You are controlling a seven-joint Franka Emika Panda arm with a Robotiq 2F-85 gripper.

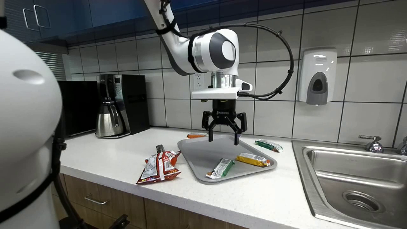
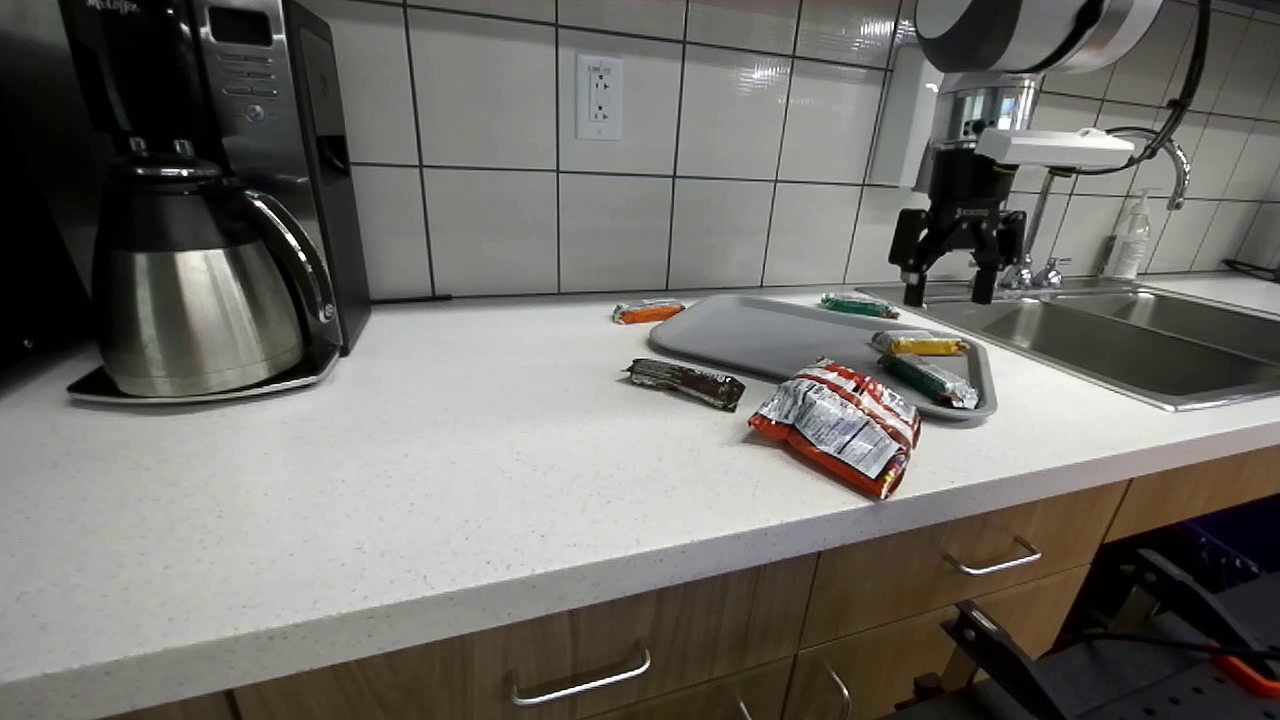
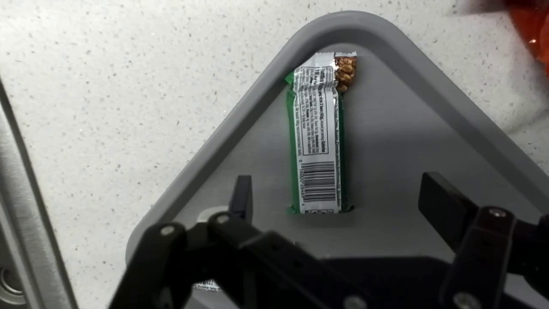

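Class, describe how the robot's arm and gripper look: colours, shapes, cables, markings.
The arm is white and rounded, with a dark grey cap, a silver collar and a flat white mount. A black cable loops beside it, held by black straps. The gripper is black, with two angular, jointed fingers and small pale ROBOTIQ lettering.

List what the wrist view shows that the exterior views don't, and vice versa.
Wrist view only: a clear barcode on the green bar lying in the gray tray.

Exterior views only: coffee maker, orange bar, wall outlet.

Shared: that bar and tray, the sink, counter, open gripper, and red bag, of which the wrist view catches only an edge.
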